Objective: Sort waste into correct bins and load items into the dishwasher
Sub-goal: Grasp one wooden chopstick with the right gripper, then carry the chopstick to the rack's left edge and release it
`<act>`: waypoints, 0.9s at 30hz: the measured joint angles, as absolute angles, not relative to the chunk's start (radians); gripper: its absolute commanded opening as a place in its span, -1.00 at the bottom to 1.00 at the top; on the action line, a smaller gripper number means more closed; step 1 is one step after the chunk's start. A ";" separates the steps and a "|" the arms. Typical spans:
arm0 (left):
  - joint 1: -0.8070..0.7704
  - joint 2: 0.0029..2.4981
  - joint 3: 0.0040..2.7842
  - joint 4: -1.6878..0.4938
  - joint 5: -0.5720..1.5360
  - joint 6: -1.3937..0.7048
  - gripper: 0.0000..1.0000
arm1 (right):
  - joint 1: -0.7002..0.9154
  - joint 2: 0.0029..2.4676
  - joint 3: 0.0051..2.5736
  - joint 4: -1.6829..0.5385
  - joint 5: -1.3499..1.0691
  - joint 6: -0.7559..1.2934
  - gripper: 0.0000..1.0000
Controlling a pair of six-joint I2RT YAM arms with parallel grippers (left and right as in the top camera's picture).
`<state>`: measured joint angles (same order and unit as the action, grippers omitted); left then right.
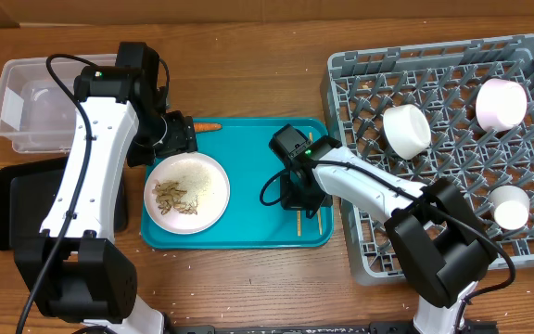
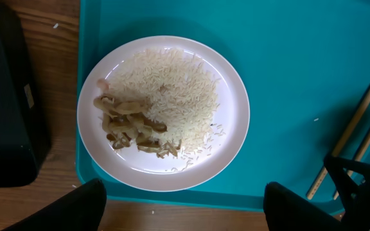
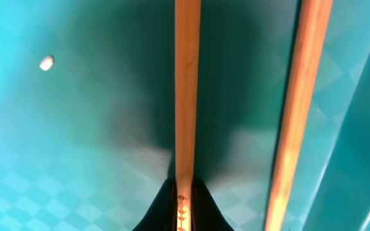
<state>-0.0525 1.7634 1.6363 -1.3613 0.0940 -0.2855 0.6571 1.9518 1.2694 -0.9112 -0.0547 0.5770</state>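
A white plate (image 1: 186,192) with beige food scraps (image 1: 171,197) and rice lies on the teal tray (image 1: 248,148). It sits left of centre in the left wrist view (image 2: 166,112), scraps (image 2: 130,122) at its left. My left gripper (image 1: 176,137) hangs open and empty above it (image 2: 182,212). A small orange carrot (image 1: 207,125) lies at the tray's back edge. My right gripper (image 1: 304,190) is shut on one pale chopstick (image 3: 187,96). The other chopstick (image 3: 297,115) lies beside it on the tray. The foil ball and red wrapper are out of view.
The grey dish rack (image 1: 360,232) at the right holds two white bowls (image 1: 406,130) (image 1: 501,102) and a small cup (image 1: 510,206). The clear tub (image 1: 31,102) stands at the back left. The black tray (image 1: 17,204) lies in front of it.
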 measured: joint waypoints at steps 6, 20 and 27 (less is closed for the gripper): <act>-0.052 1.763 1.636 -1.362 0.094 -0.286 0.62 | 0.657 1.949 1.325 -1.036 -0.028 0.569 -0.92; -0.052 1.763 1.636 -1.362 0.094 -0.286 0.63 | 0.500 1.652 1.566 -1.344 0.114 0.376 -0.92; -0.052 1.763 1.636 -1.361 0.094 -0.286 0.63 | 0.328 1.657 1.499 -1.393 0.112 0.242 -0.92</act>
<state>-0.0525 1.7634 1.6363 -1.3613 0.0937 -0.2855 0.3283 1.6569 1.4990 -1.3930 0.1120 0.2417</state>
